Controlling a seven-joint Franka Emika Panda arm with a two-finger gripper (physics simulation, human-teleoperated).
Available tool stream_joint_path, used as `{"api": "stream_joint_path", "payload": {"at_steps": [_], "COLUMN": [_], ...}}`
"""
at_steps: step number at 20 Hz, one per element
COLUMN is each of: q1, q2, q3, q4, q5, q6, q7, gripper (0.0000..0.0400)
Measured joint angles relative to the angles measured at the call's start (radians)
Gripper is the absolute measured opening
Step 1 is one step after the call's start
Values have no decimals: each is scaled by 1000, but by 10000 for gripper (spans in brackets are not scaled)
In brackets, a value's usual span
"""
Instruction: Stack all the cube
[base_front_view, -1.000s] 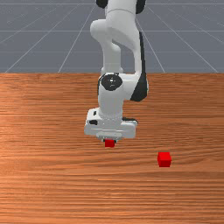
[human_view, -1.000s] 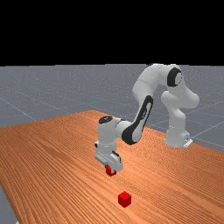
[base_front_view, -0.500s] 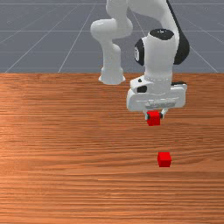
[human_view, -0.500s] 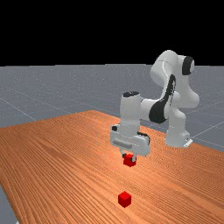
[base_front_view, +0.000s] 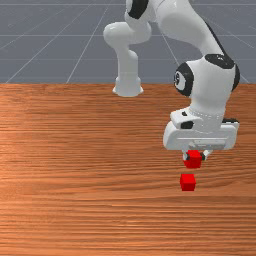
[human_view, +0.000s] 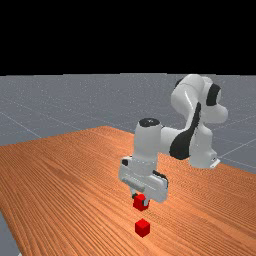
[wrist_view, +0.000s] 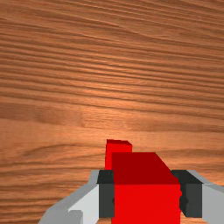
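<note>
Red cube 1 (base_front_view: 193, 159) hangs clamped in the white gripper (base_front_view: 195, 156), fingers (wrist_view: 106, 193) partly apart, above red cube 2 (base_front_view: 188, 183) on the wooden table (base_front_view: 75, 175).

The upper cube (base_front_view: 193, 159) is between the fingers (base_front_view: 187, 156), the lower cube (base_front_view: 188, 183) on the table (base_front_view: 75, 210).

Streaked wood grain is shown by the counter (base_front_view: 60, 215), with a soft sheen laid over it. The arm (base_front_view: 210, 90) is covered in a smooth, faintly glossy shell, plastic by its look. The upper cube (wrist_view: 146, 203) and the lower cube (base_front_view: 188, 183) are finished smooth and matt. The fingers (wrist_view: 78, 206) are smooth, tipped with matt pads (wrist_view: 106, 197).
</note>
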Motion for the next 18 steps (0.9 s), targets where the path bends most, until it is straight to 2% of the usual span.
{"api": "stream_joint_path", "payload": {"at_steps": [5, 16, 17, 18], "q1": [13, 4, 4, 3], "q2": [59, 89, 90, 91], "q3": [2, 3, 3, 3], "q4": [47, 55, 56, 56], "q5": [-8, -5, -6, -6], "q6": [-7, -1, -4, -4], "q7": [13, 9, 8, 7], "gripper": [188, 194, 274, 324]}}
